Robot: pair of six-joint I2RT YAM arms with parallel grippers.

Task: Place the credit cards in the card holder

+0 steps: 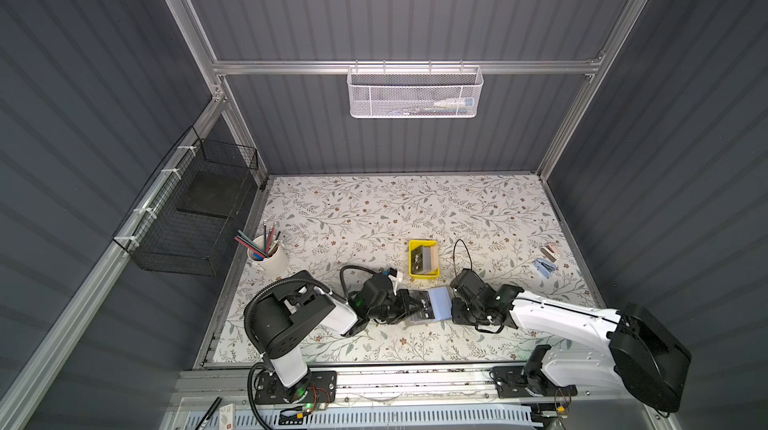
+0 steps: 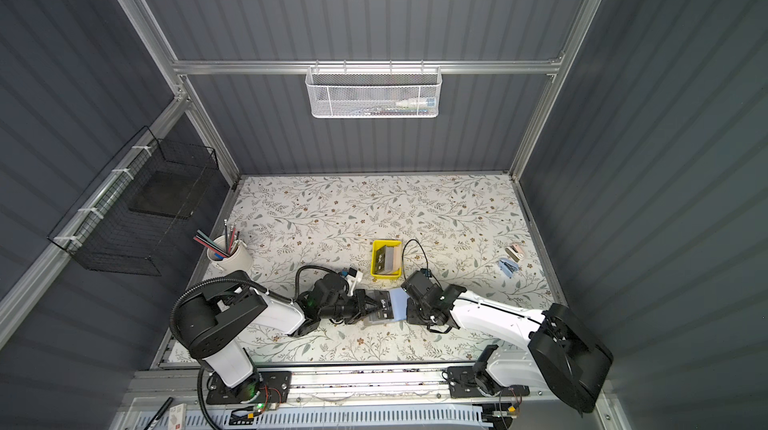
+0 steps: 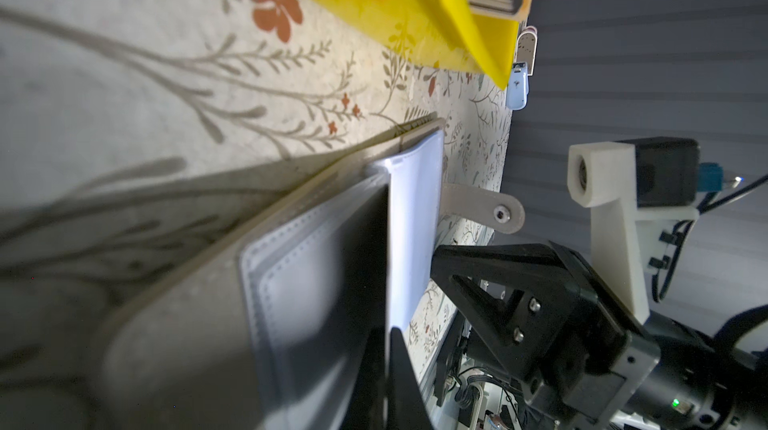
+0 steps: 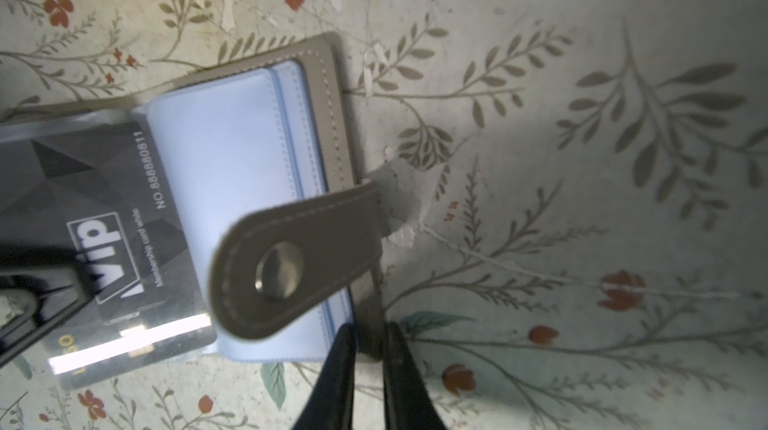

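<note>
Clamping the card (image 4: 104,207), the left gripper (image 2: 368,307) has the holder (image 4: 224,149) dead ahead — card's long axis lies crosswise. Far side, the right gripper (image 4: 370,349) straddles its edge.

My left arm (image 1: 340,312) and right arm (image 1: 557,315) wore white shells over black joints; a ribbed black cable (image 1: 248,308) looped at lower left, and silver screws (image 3: 534,304) dotted my black right tool (image 4: 371,349).

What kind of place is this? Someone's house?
Probably not a house: it looks like a robot test booth. A metal frame edges plain grey walls, and two robot arms are bolted by a flowery table.
</note>
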